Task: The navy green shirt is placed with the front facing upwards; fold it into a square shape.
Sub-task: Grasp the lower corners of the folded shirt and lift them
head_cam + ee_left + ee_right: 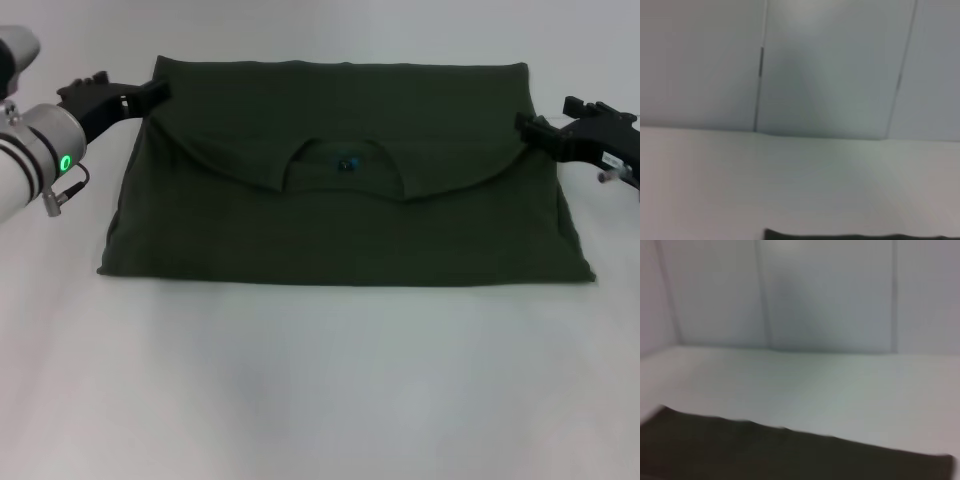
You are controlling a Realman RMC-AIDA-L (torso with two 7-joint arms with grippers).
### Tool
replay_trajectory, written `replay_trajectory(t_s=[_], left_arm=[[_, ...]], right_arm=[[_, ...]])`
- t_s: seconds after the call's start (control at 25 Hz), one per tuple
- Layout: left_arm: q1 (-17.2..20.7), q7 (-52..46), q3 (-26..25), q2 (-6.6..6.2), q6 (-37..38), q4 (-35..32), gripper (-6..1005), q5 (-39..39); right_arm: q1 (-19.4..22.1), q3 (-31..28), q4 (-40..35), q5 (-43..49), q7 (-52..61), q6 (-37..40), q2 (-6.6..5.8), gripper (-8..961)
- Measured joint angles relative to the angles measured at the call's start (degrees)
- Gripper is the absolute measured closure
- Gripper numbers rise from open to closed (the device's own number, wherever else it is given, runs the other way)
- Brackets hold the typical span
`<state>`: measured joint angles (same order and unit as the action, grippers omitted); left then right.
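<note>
The navy green shirt (340,240) lies flat on the white table (320,390) as a wide rectangle. Its upper part is folded down over the body, so the collar (345,165) with a small blue print sits near the middle. My left gripper (152,93) is at the shirt's far left corner, above the cloth edge. At the far right edge, by the end of the folded flap, is my right gripper (527,127). A dark strip of the shirt (855,236) shows in the left wrist view. A wider band of the shirt (765,455) shows in the right wrist view.
White table surface surrounds the shirt on all sides, with a broad stretch toward the front. A pale panelled wall (830,65) rises behind the table's far edge in both wrist views.
</note>
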<state>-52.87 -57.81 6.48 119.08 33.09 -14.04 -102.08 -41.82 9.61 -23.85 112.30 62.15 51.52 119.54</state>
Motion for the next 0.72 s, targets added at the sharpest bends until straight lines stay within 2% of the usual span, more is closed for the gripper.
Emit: replay_trajectory(t_s=[0.2,0.32,0.44,0.52,0.72], left_arm=[[7.92,-20.91,17.66,-0.26,12.17,-8.89,124,-0.03],[13.06,-28.24,23.02,-0.24,20.37,-15.13,124,-0.08],[17.00,-31.34,24.85,0.08,26.08,-19.54,123,-0.14],[18.75,-32.10,25.12,0.60,27.33,-21.61,123,-0.35],[20.80,-34.55,25.60,1.68,27.55,-24.29,127,-4.57]], right_arm=[[6.01,1.33,-4.50,0.36,2.18,19.63,-0.12,152],[9.47,5.01,-8.00,0.38,2.80,30.94,-0.11,154],[12.34,9.82,-11.20,0.95,3.42,41.09,0.02,155],[14.55,15.23,-13.52,1.28,3.44,47.29,0.25,155],[18.12,23.38,-15.33,1.18,3.46,52.56,0.70,152]])
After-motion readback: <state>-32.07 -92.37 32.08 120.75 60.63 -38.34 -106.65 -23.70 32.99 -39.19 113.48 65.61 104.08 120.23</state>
